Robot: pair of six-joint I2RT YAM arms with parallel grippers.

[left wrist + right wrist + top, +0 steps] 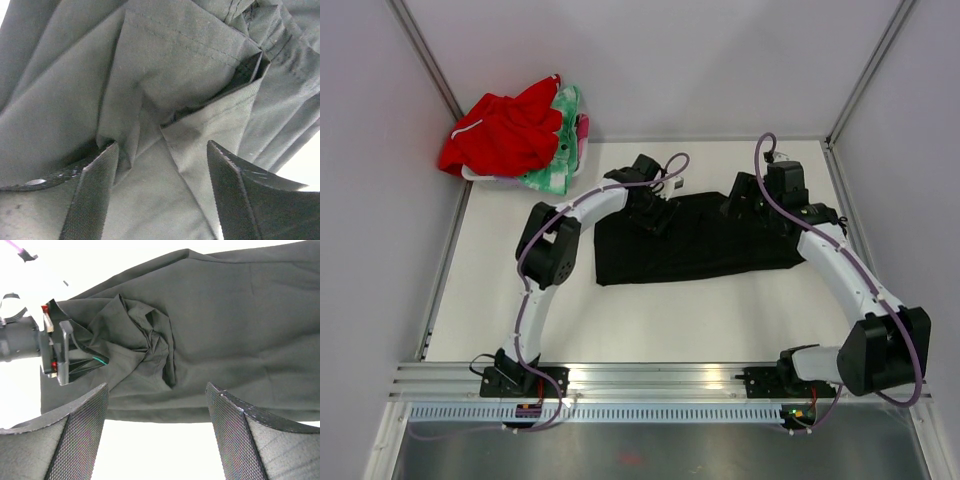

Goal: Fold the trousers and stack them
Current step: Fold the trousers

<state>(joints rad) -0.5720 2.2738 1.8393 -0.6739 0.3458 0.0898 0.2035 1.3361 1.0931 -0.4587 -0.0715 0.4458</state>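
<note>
Trousers [695,240] lie flat mid-desk [650,320], long axis left-right. Left tool [161,145] is on their far-left corner, jaws wide, bunched cloth between them, not pinched. Right tool [156,386] is over their far-right part, wide, empty. Each arm is nearest its own end. Red garment [500,135] and patterned cloth [565,150] sit well beyond the far-left corner, no obstruction.

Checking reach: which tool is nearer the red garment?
Left. The left tool is over the trousers, right of the red garment; the right tool is over them farther right.
</note>
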